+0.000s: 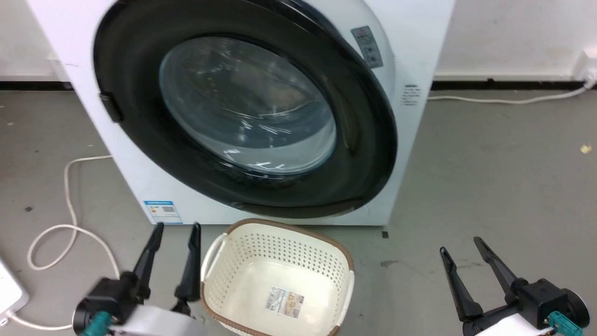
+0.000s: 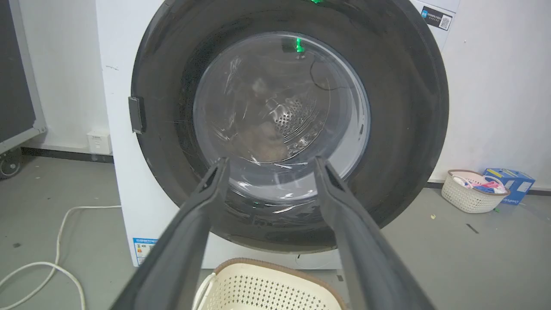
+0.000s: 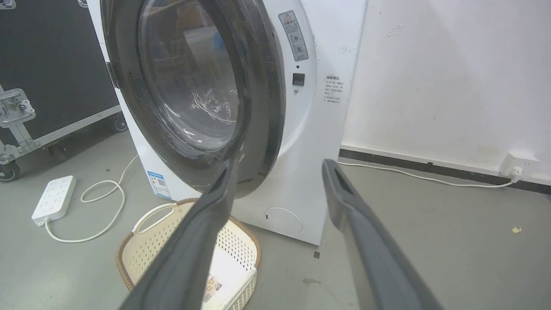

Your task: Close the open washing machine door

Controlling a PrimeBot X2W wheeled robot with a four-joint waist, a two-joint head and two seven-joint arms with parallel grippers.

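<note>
Spread and empty, left tool (image 1: 178,225) and right tool (image 1: 459,244) flank the basket (image 1: 280,224). Behind the basket, the washing machine door (image 1: 364,154) looks slightly ajar, glass facing the robot. It is round, with no long axis. Best press flat on its right-hand free edge until it latches.

Grey floor (image 1: 489,177), prob. concrete; white wall (image 1: 508,32) w/ black skirting (image 1: 508,85).

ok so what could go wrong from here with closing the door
1. The door looks ajar at its latch side; a soft push may leave it unlatched.
2. The basket sits right below it, between the open left gripper and right gripper; a low reach could knock it.
</note>
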